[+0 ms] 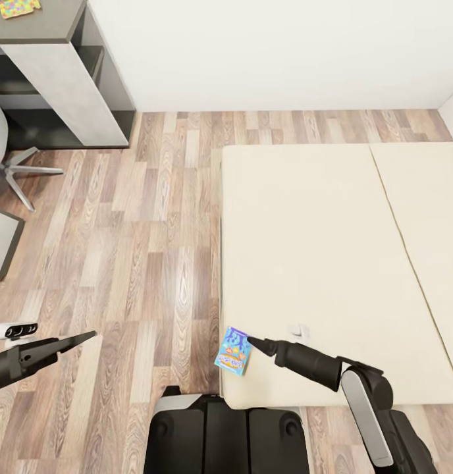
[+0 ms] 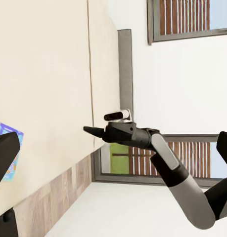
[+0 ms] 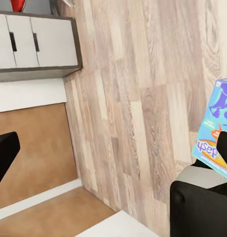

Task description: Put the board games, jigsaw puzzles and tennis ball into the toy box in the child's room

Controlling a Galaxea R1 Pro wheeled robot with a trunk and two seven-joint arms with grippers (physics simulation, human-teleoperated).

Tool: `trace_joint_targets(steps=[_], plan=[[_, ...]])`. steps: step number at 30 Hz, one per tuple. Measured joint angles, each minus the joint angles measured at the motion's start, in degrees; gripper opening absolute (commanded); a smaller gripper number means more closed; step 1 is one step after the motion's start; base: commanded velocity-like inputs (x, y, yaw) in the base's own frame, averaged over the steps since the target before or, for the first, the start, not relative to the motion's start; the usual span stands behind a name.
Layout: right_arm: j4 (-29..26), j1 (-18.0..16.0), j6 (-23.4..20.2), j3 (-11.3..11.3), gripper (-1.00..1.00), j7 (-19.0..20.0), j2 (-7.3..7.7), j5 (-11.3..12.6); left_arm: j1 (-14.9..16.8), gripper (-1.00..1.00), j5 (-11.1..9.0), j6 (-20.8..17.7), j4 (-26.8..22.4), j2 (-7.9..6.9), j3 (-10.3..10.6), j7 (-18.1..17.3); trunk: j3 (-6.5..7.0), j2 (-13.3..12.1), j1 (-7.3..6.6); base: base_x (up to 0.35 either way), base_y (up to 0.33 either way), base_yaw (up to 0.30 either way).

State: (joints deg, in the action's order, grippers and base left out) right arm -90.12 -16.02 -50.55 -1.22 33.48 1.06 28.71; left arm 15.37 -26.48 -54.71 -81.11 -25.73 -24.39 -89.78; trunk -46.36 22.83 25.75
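At the near corner of the bed (image 1: 305,250), a small board game (image 1: 234,351) lies flat on the cream mattress, close to the edge beside the wood floor (image 1: 141,263). Its cover is blue with an orange patch; in the right wrist view the letters "dash" can be read on it, the rest of the title cut off. The right gripper (image 1: 251,341) is held above the bed, clear of the box, its tip only overlapping the far corner in the head view, jaws wide open. The left gripper (image 1: 88,337) hangs over the floor, well apart from the bed, jaws likewise wide open. On the dark table (image 1: 49,20) top, far left, lies a jigsaw puzzle (image 1: 19,6). The left wrist view adds a grey headboard (image 2: 125,69) and windows (image 2: 187,19); the right wrist view, a white-fronted cabinet (image 3: 36,44).
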Motion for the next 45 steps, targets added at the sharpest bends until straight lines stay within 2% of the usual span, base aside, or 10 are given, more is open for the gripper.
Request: trace_joint_targets(steps=[2,8,21,45], plan=[[0.08,0.05,1.31,0.0,1.0,1.04,0.55,-0.06,0.0,1.0,0.03,0.0,0.02,0.02,-0.19,0.0,0.04,0.0,0.0,0.0,0.0,0.0],[0.04,0.2,4.62,0.3,1.0,1.96,1.02,-0.13,0.0,1.0,0.05,0.02,0.02,0.19,-0.31,0.0,0.08,0.0,0.0,0.0,0.0,0.0],[0.13,0.37,5.15,0.35,1.0,2.11,1.14,-0.31,0.0,1.0,0.26,0.03,0.05,0.21,-0.31,0.0,0.26,0.0,0.0,0.0,0.0,0.0],[0.09,1.17,5.38,0.49,1.0,2.19,1.06,-0.62,0.0,1.0,0.43,0.03,0.14,0.09,-0.4,0.0,2.45,0.0,0.0,0.0,0.0,0.0]])
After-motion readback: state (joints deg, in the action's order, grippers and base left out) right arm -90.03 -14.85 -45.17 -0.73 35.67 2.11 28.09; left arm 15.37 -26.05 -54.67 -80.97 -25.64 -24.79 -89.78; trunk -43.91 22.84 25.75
